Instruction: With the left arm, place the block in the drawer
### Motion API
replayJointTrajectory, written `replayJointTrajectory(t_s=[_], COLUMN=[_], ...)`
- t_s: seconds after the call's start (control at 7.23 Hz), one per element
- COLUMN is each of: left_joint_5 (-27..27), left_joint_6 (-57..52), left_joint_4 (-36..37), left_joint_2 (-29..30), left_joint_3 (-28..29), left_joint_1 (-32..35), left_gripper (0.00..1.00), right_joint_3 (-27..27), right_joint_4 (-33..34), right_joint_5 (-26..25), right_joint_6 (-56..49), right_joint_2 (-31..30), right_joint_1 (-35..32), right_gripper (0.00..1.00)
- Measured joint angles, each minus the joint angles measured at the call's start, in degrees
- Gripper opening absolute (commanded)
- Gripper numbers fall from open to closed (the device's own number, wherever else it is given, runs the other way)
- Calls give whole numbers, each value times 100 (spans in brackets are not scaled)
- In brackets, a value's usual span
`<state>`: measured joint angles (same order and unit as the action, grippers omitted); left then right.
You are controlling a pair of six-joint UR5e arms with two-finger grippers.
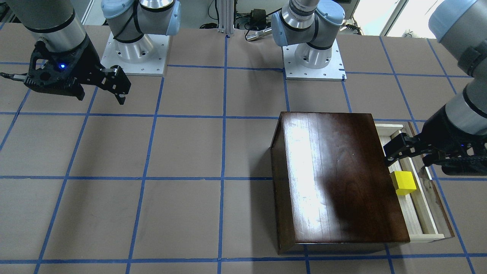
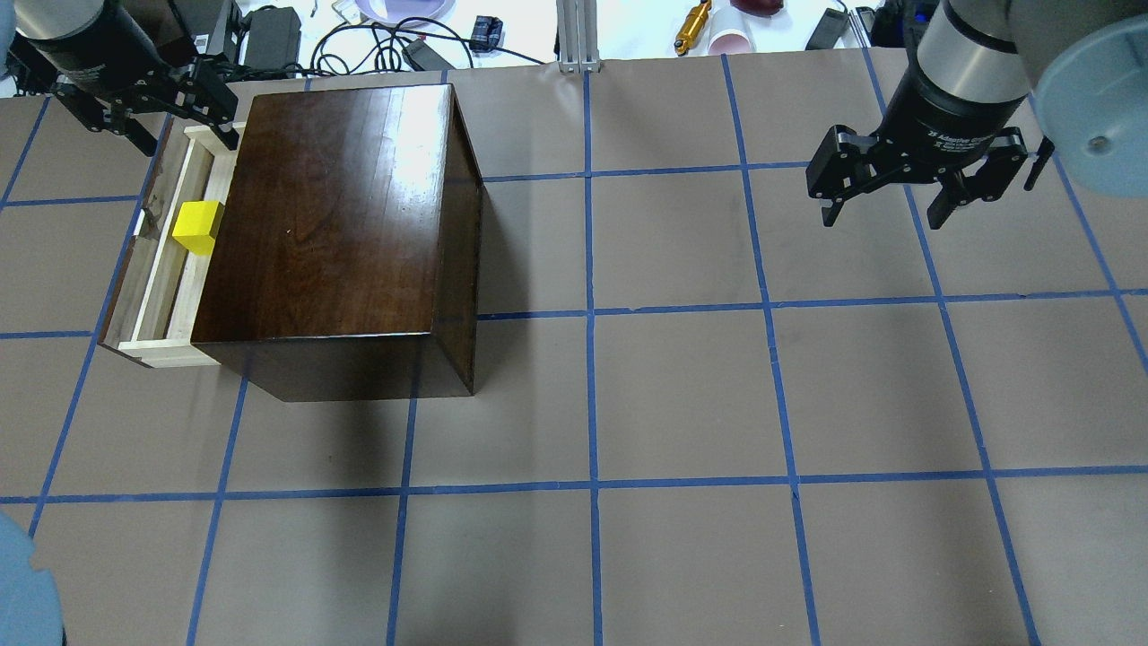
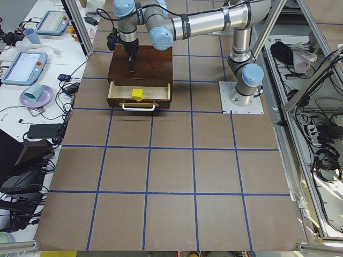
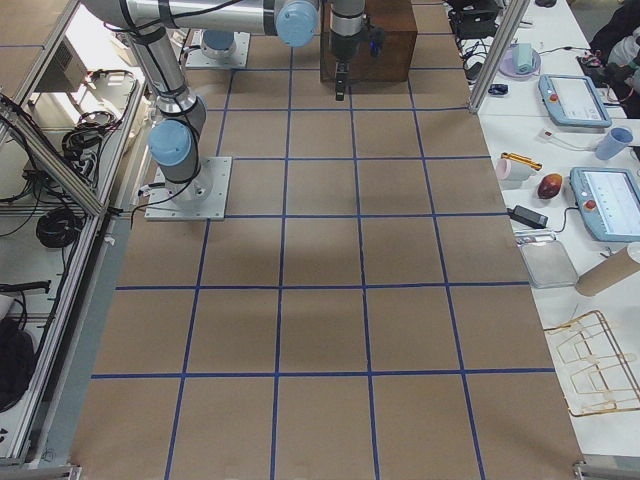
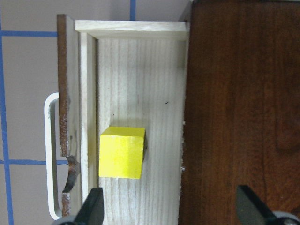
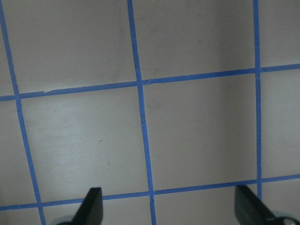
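Note:
The yellow block (image 1: 404, 182) (image 2: 197, 227) (image 5: 122, 152) lies on the pale floor of the pulled-out drawer (image 1: 412, 213) (image 2: 166, 287) (image 5: 140, 84), close to its front panel. My left gripper (image 2: 184, 139) (image 1: 406, 161) (image 5: 169, 211) hangs open over the drawer's far end, above the block and clear of it, with nothing between its fingers. My right gripper (image 2: 883, 215) (image 1: 101, 97) (image 6: 166, 208) is open and empty over bare table, far from the box.
The glossy dark-brown box (image 2: 341, 206) (image 1: 335, 175) covers the drawer's inner half. A white handle (image 5: 49, 154) sticks out from the drawer front. Cables and small items (image 2: 377, 36) crowd the strip beyond the table. Both arm bases (image 1: 133, 53) (image 1: 314, 57) are bolted to the table on the robot's side.

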<state>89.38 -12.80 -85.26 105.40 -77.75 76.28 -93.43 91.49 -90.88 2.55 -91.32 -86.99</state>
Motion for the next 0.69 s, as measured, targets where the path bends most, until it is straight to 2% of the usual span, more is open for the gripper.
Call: replayJointTrajectory(t_s=[0.28,0.69], left_joint_5=[23,11], left_joint_6=[953,1404], left_joint_4=[-15,42], left_joint_2=[-109,-371], left_joint_3=[-55,-439], left_joint_1=[592,1020], left_gripper=[100,100], right_joint_3=[-1,-7], right_joint_4=[0,0], right_joint_5=[0,0], right_joint_6=[0,0], right_joint_2=[0,0], right_joint_1=[-2,-2], right_gripper=[100,100])
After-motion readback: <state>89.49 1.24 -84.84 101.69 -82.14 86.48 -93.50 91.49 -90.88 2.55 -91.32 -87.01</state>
